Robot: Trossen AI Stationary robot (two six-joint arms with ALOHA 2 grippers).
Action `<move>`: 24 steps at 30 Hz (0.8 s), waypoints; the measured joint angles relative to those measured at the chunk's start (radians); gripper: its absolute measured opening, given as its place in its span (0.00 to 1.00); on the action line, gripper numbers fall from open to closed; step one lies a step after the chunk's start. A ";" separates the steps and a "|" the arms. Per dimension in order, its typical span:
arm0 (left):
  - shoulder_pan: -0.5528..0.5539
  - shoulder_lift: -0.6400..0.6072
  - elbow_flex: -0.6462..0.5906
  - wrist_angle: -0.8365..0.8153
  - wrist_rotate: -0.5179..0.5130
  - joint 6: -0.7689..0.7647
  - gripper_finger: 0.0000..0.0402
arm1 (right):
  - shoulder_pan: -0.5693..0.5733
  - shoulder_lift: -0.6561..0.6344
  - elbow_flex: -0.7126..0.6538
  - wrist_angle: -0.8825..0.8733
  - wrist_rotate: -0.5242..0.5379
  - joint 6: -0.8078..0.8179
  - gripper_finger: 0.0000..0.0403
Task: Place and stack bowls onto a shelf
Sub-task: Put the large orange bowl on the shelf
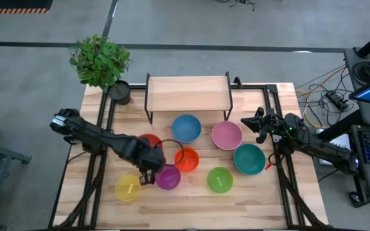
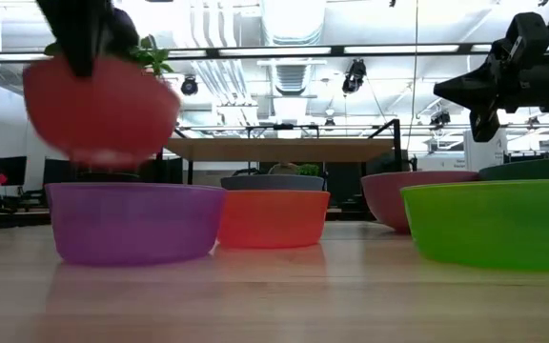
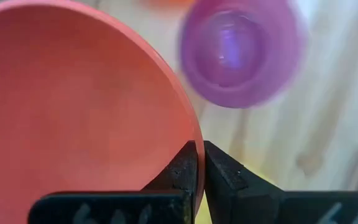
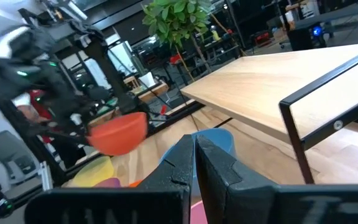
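In left pincer (image 3: 200, 163): red bowl (image 3: 73, 106), tilted.

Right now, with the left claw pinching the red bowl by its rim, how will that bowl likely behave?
The red bowl hangs tilted from one rim pinch, so it probably swings. It looks like thin plastic: likely light. The smooth rim may slip in the left claw.

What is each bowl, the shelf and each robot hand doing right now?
Red bowl: lifted, rim pinched by left hand.
Purple bowl: on table, empty.
Orange bowl: on table.
Green bowl: on table.
Shelf: no bowls on it.
Right hand: shut, holding nothing.
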 joint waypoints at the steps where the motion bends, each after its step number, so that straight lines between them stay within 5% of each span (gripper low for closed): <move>1: -0.004 0.003 0.036 -0.021 -0.005 0.033 0.00 | 0.000 0.000 0.000 -0.002 0.003 0.000 0.02; 13: 0.067 0.014 0.348 -0.056 -0.280 0.380 0.00 | 0.000 0.013 0.000 -0.026 0.009 -0.008 0.02; 24: 0.373 0.014 0.383 -0.010 -0.297 0.695 0.00 | 0.000 0.013 0.000 -0.025 0.009 -0.009 0.02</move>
